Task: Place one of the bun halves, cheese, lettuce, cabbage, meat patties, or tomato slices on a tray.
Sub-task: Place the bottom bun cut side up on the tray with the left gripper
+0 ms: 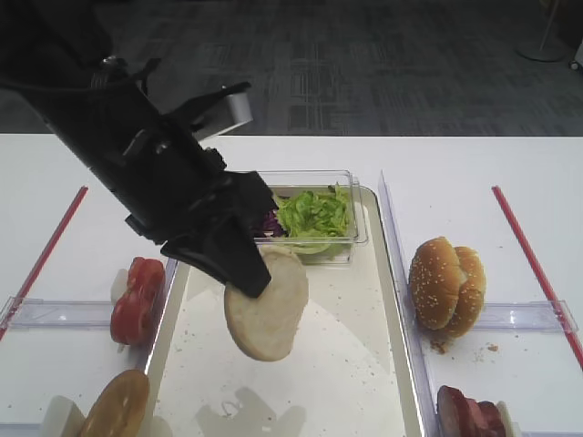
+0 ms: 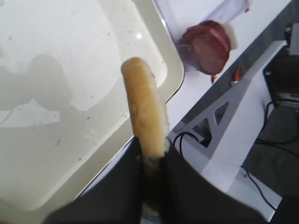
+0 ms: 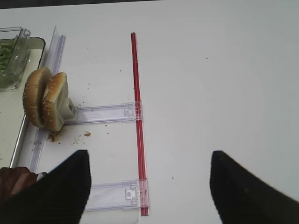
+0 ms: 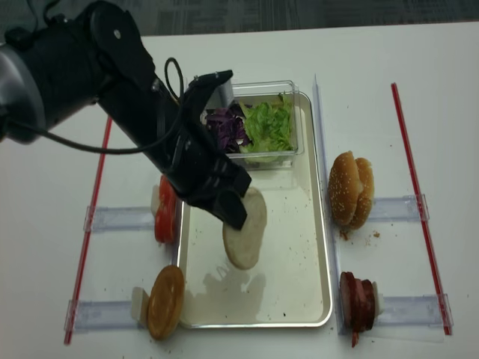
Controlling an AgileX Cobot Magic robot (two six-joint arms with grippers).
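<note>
My left gripper (image 1: 250,273) is shut on a flat, pale bun half (image 1: 267,305), which hangs tilted above the middle of the tray (image 1: 355,364). In the left wrist view the bun half (image 2: 145,107) shows edge-on between the black fingers (image 2: 182,186), over the tray's (image 2: 46,116) near corner. Lettuce (image 1: 314,214) and cabbage (image 1: 271,221) fill a clear box at the tray's far end. Tomato slices (image 1: 137,291) stand left of the tray and meat patties (image 1: 469,410) to its front right. My right gripper (image 3: 148,161) is open over bare table. No cheese is in view.
Two sesame buns (image 1: 446,282) stand on edge right of the tray. A brown domed bun half (image 1: 114,405) sits at the front left. Red strips (image 1: 533,264) and clear plastic rails (image 3: 105,113) lie on the white table on both sides.
</note>
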